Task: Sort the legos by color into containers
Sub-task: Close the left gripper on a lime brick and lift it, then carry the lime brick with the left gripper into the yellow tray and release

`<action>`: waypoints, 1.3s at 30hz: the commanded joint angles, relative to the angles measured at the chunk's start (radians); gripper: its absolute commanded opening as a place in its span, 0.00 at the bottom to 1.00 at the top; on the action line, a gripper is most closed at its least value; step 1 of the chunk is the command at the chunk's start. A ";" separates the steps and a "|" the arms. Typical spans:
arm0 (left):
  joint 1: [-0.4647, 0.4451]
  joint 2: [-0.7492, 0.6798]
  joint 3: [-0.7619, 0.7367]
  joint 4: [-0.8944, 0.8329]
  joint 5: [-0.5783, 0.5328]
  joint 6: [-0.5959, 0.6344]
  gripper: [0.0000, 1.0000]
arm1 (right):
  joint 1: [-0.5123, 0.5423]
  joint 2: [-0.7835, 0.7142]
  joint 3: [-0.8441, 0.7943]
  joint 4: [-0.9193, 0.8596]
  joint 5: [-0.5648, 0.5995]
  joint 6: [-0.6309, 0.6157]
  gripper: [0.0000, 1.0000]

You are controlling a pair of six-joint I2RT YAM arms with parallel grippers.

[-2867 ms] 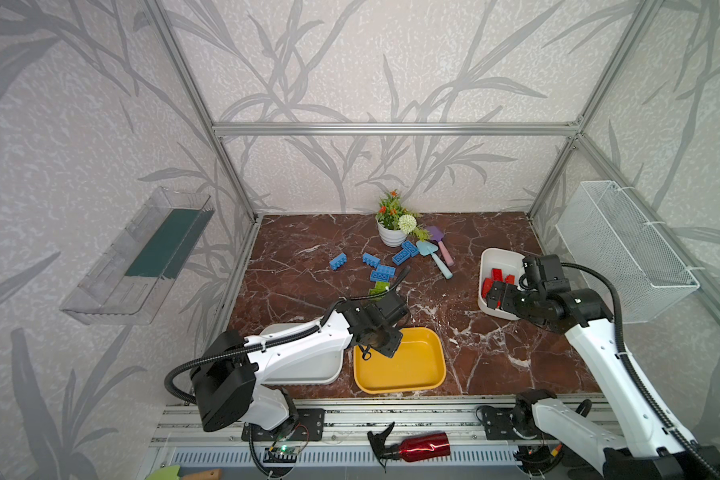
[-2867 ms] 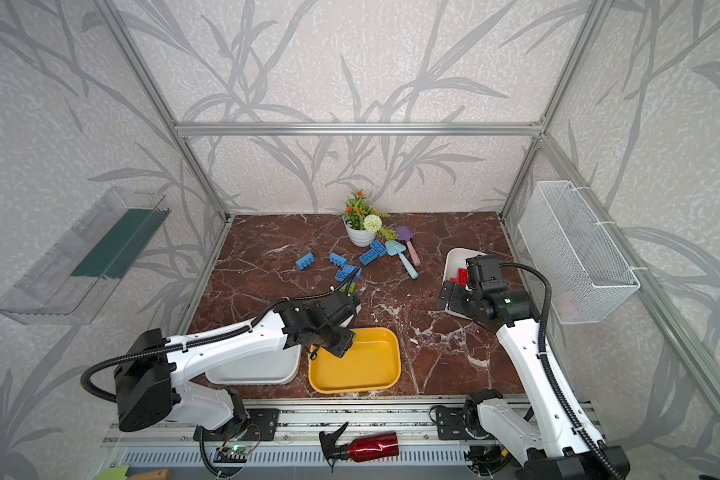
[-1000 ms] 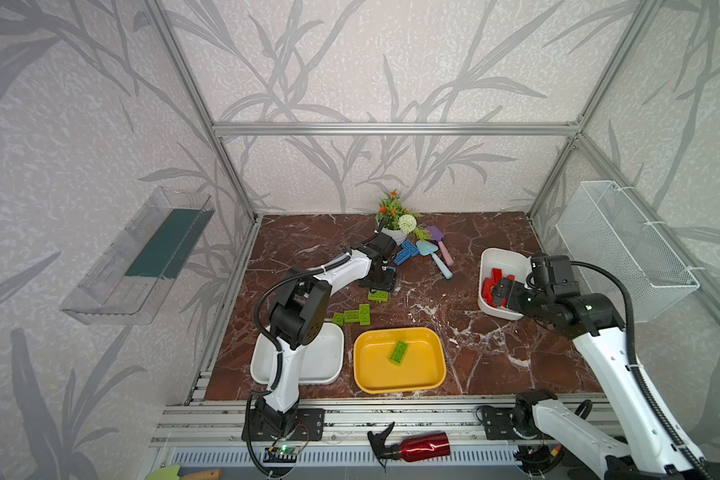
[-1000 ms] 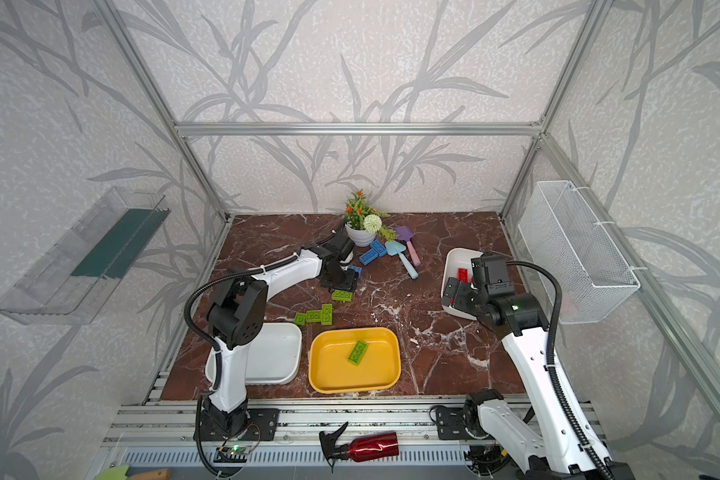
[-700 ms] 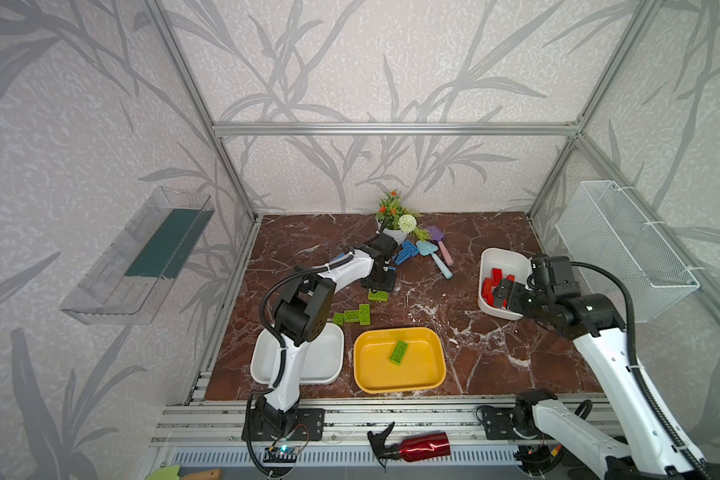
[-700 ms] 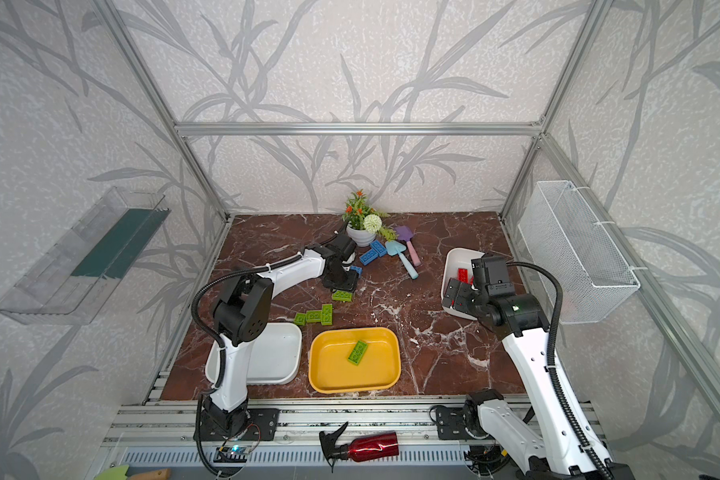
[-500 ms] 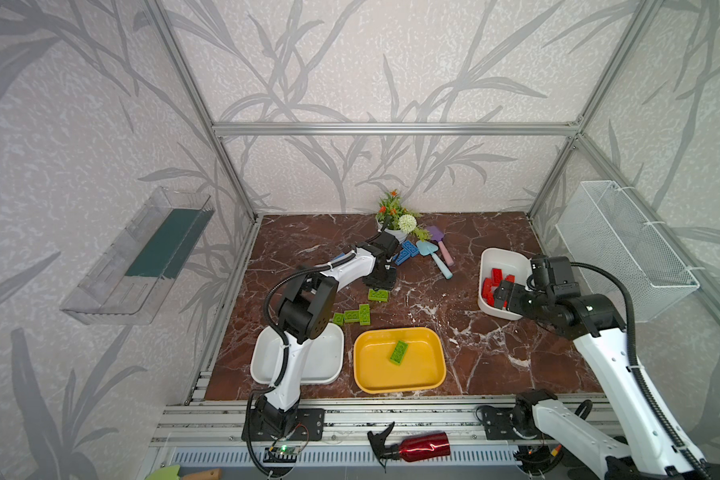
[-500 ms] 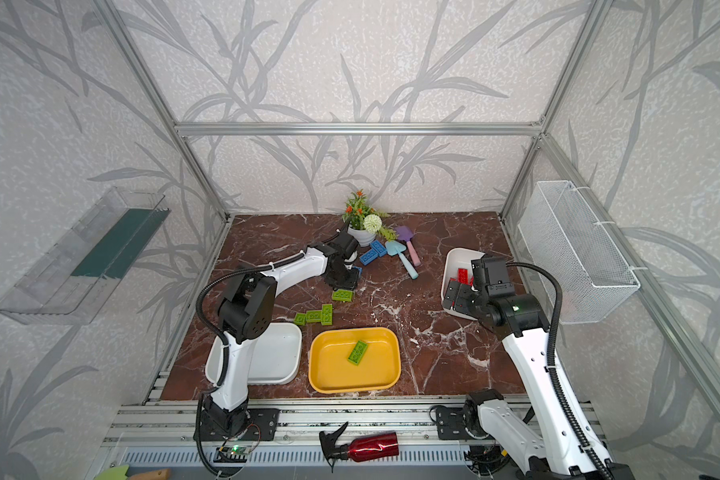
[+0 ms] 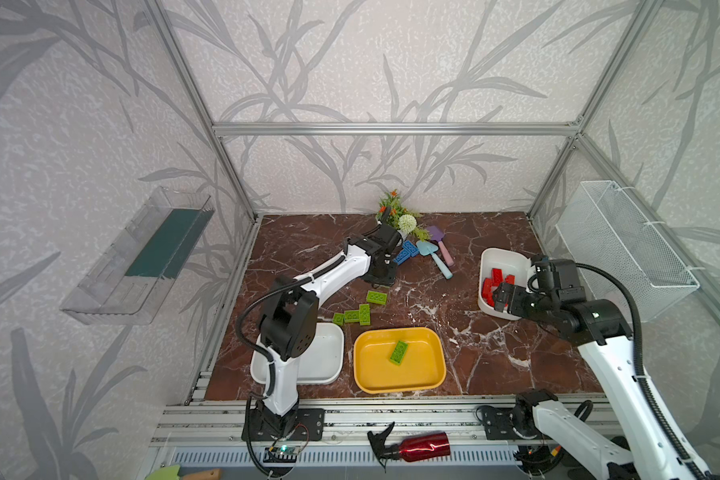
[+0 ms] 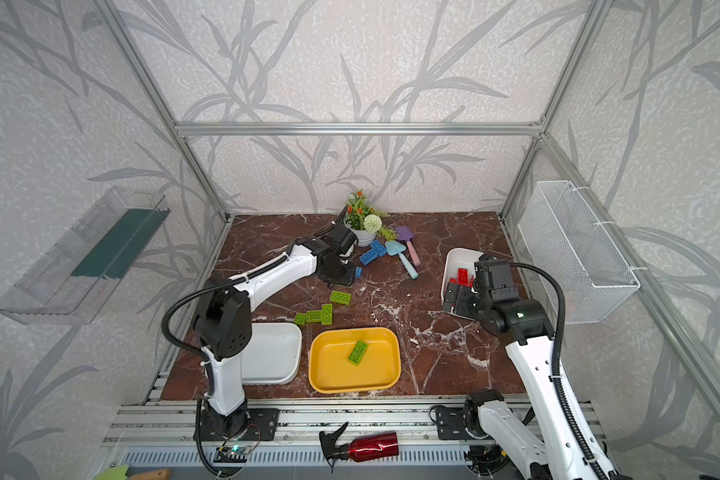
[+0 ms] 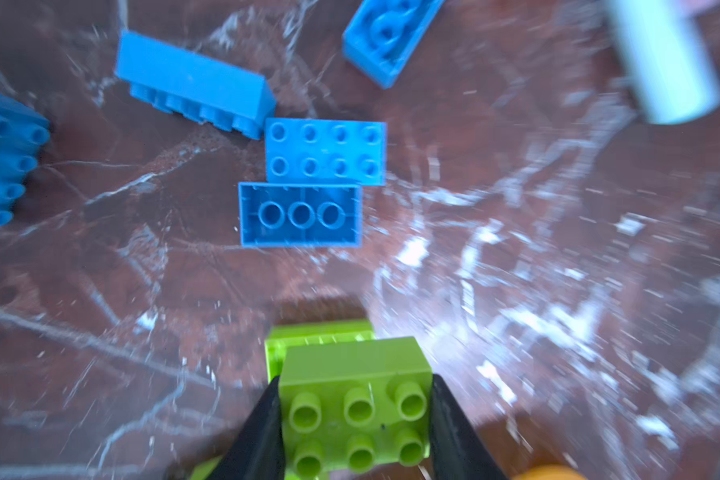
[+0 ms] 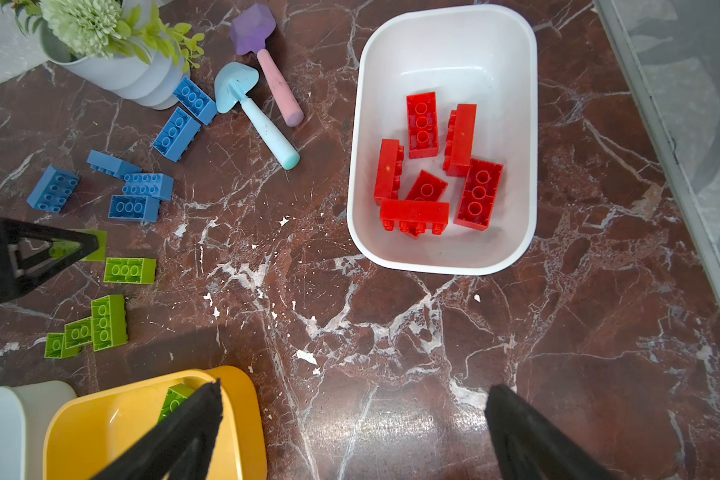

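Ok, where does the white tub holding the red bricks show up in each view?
Top view: white tub, right of centre.
Top view: same spot.
Left wrist: not in it.
Right wrist: whole tub in view, red bricks inside.
Shared landmark: light blue toy shovel, lying between the tub and the blue bricks.

Flower pot (image 10: 364,239) back centre of table (image 10: 433,353). Toy shovels (image 10: 404,251) just right of pot. Back legos (image 10: 373,253) before pot, left of shovels. Middle legos (image 10: 321,313) nearer front, behind centre tub (image 10: 333,376); one lego (image 10: 357,352) in it. Left tub (image 10: 275,349) just beside centre tub. Right tub (image 10: 458,257) well apart at right, legos (image 10: 463,276) inside. Held lego (image 11: 350,415) in left gripper (image 11: 355,380), between back and middle legos.
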 commanded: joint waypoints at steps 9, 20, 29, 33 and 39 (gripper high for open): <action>-0.128 -0.378 -0.290 0.022 0.168 -0.085 0.33 | 0.112 -0.005 0.118 -0.173 0.112 0.140 0.99; -0.309 -0.523 -0.488 0.056 0.140 -0.115 0.36 | 0.163 -0.089 0.019 -0.177 0.044 0.184 0.99; -0.431 -0.369 -0.480 0.145 0.069 -0.185 0.39 | 0.164 -0.126 0.012 -0.227 0.011 0.114 0.99; -0.453 -0.292 -0.457 0.170 0.065 -0.201 0.54 | 0.163 -0.156 0.012 -0.250 0.016 0.097 0.99; -0.453 -0.259 -0.406 0.128 0.008 -0.181 0.82 | 0.163 -0.177 0.045 -0.289 0.036 0.075 0.99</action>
